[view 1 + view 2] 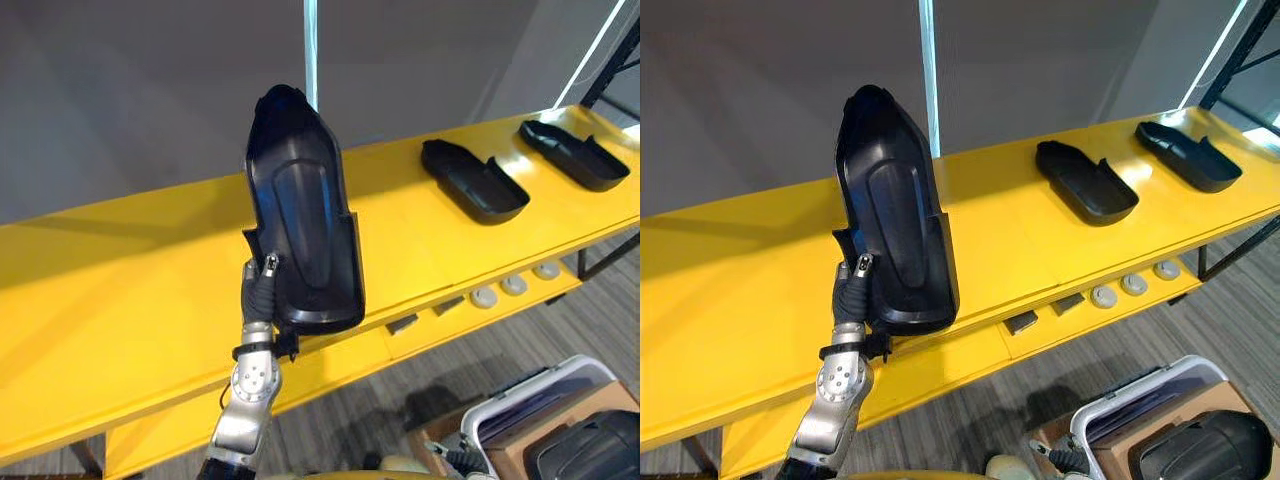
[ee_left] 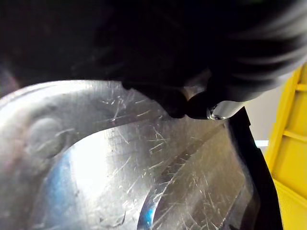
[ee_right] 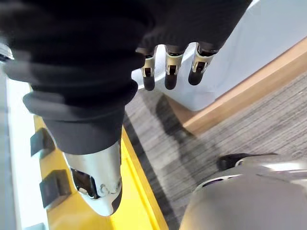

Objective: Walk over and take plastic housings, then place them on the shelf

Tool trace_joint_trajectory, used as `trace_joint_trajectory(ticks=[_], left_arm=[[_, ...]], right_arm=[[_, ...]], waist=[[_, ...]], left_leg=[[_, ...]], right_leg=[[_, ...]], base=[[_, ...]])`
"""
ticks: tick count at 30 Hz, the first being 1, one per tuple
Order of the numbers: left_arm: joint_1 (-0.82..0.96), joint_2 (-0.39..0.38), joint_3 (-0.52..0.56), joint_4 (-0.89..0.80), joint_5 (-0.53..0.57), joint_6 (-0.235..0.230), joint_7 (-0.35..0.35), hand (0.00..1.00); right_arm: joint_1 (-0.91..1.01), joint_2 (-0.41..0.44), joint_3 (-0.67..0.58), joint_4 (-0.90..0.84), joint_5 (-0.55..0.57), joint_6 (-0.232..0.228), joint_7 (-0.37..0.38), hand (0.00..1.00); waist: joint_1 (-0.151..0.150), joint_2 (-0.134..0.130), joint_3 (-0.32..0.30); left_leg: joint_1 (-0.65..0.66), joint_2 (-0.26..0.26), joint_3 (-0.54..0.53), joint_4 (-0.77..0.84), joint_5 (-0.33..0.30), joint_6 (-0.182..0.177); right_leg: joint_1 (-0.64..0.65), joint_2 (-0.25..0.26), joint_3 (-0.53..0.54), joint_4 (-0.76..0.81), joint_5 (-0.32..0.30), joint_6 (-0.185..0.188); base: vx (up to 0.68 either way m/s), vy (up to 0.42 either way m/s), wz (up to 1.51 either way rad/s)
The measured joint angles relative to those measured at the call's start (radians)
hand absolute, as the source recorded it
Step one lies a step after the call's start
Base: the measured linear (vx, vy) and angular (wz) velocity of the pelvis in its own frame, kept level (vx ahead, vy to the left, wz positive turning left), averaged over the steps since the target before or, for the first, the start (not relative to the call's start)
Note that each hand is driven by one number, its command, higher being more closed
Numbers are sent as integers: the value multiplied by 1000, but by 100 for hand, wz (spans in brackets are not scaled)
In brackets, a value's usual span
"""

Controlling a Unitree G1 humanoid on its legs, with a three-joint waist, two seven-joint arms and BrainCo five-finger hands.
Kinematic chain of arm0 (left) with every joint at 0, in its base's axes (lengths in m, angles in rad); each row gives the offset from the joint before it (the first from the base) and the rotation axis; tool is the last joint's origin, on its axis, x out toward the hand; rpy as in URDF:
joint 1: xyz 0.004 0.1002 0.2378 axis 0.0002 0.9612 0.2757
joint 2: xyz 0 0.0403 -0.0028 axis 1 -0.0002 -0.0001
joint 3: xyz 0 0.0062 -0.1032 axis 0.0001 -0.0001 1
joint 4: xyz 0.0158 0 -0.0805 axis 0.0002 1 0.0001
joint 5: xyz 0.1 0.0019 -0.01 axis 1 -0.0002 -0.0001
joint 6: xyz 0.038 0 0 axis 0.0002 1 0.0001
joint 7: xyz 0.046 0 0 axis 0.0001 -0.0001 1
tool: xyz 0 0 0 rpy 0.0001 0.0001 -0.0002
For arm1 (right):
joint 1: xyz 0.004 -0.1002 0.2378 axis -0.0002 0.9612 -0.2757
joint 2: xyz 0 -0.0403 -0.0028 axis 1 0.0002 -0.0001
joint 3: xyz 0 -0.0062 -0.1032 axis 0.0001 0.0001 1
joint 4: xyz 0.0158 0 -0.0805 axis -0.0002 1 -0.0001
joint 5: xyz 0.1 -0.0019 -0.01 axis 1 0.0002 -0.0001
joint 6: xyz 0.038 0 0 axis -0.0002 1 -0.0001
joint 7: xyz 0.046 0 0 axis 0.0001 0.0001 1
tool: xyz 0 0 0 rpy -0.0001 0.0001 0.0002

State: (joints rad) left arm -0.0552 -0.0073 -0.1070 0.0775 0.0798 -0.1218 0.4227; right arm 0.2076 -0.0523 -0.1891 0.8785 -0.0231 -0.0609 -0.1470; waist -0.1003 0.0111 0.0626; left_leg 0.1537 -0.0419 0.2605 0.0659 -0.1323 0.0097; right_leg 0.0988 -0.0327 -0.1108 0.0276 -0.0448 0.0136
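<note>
A long black plastic housing [image 1: 300, 220] stands upright above the yellow shelf [image 1: 120, 270], its hollow side facing me. My left hand [image 1: 262, 292] is shut on its lower edge from the left, thumb on the inner face; its scratched glossy surface [image 2: 144, 167] shows close up past that hand. Two more black housings [image 1: 472, 180] [image 1: 573, 153] lie flat on the shelf to the right. My right hand [image 3: 168, 67] hangs low beside the shelf over the floor, fingers relaxed and holding nothing.
A lower yellow shelf carries grey round discs [image 1: 513, 285] and small dark blocks [image 1: 402, 323]. A white-rimmed bin [image 1: 560, 385] and a cardboard box with another black housing [image 1: 590, 445] stand on the floor at lower right. A grey wall backs the shelf.
</note>
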Motion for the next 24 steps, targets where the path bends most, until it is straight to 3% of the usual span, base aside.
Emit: trace_joint_trajectory(ticks=[9,10,16,24], left_arm=[[-72,5,84,214,-49,76,83,100],[-85,9,103,241,-60,81,89,100],[-236,66,166,402,-75,119,125,100],[-403,101,189,550,-113,155,96,100]], right_arm=[[-7,4,0,1,-29,5,2,0],[-8,5,2,0,-30,7,2,0],[-12,3,26,-1,-60,13,15,0],[-11,-2,53,-4,-64,25,23,0]], waist=[[-15,-6,1],[-23,-10,1],[-27,-27,4],[-51,-43,15]], left_leg=[[-3,10,-7,-33,10,-13],[-3,11,-10,-40,18,-23],[-19,23,-7,-114,74,-10],[-40,38,10,-166,112,-37]], right_leg=[[3,20,4,-52,39,0],[1,21,4,-53,46,-4],[-35,48,8,-93,100,-34],[-64,65,4,-128,119,-37]], base=[[-81,-60,-2],[-127,-69,4],[-161,-83,-4],[-110,-64,-4]])
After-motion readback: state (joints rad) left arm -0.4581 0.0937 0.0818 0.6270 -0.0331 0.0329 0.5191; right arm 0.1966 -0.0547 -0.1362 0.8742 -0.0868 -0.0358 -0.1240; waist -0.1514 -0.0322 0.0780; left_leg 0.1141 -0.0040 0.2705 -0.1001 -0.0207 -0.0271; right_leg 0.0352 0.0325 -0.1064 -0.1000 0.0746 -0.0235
